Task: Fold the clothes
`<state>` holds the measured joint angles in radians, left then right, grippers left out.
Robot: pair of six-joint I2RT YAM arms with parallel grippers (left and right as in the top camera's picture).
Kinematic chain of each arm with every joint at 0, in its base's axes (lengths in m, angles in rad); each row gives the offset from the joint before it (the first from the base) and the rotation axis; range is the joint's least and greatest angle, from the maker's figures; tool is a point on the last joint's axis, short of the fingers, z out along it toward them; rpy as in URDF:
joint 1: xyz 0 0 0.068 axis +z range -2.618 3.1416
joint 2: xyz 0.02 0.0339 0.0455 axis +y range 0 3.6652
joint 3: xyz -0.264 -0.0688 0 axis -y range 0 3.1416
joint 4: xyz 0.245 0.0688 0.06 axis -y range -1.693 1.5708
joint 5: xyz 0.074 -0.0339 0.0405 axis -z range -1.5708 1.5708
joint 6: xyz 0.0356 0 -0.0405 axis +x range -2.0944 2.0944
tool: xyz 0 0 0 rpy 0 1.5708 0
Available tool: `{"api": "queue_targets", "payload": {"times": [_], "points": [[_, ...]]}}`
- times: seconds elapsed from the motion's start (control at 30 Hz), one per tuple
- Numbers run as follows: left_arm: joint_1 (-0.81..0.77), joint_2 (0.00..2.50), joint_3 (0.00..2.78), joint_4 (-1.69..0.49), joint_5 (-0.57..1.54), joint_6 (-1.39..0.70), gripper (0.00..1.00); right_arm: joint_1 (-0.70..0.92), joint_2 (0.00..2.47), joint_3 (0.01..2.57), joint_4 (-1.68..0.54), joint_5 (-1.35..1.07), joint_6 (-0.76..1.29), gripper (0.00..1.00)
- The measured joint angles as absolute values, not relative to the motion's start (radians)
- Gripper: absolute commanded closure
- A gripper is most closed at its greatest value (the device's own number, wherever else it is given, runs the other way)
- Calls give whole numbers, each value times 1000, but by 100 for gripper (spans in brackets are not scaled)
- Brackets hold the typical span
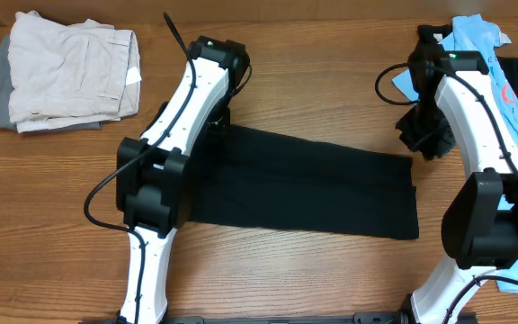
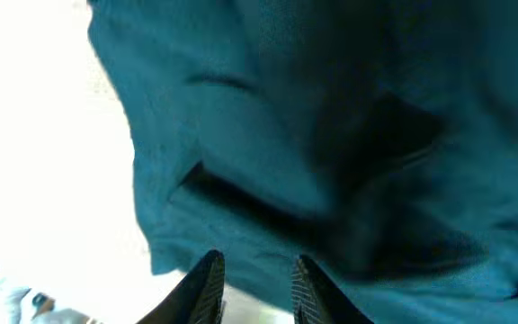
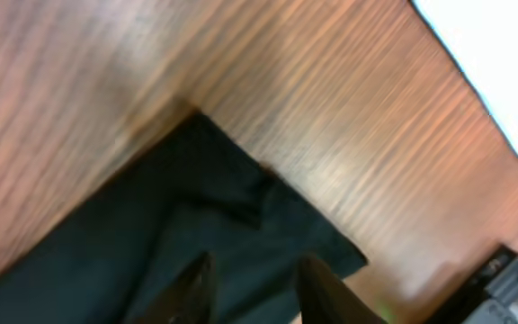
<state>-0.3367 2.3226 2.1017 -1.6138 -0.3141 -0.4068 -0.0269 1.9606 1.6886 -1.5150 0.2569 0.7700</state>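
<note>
Black shirt point(image 1: 304, 184) folded into long flat strip, middle of table point(image 1: 313, 99), lying left to right. Left gripper point(image 2: 254, 288) at strip's far-left corner, jaws narrowly parted, gripping nothing. Right gripper point(image 3: 254, 288) above strip's far-right corner, jaws parted, empty. Light blue polo point(image 1: 475, 40) heaped at far-right corner. Beige folded stack point(image 1: 66, 76) at far-left corner.

L gripper point(image 2: 255, 290) & R gripper point(image 3: 255, 292) both angled down, jaws slightly apart, nothing btwn.

On the desk point(image 1: 313, 99): shirt point(image 1: 304, 184) in the middle, folded pile point(image 1: 66, 76) far behind-left, polo point(image 1: 475, 40) at the right edge.
</note>
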Motion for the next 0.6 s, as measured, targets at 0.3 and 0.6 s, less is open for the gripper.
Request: {"api": "queue_targets", "payload": {"times": [0.3, 0.6], "points": [[-331, 2322, 2100, -1597, -294, -384, 36, -33, 1961, 1689, -1530, 270, 754, 27], [-331, 2322, 2100, -1472, -198, -373, 50, -33, 1961, 1679, -1468, 267, 739, 27]]}}
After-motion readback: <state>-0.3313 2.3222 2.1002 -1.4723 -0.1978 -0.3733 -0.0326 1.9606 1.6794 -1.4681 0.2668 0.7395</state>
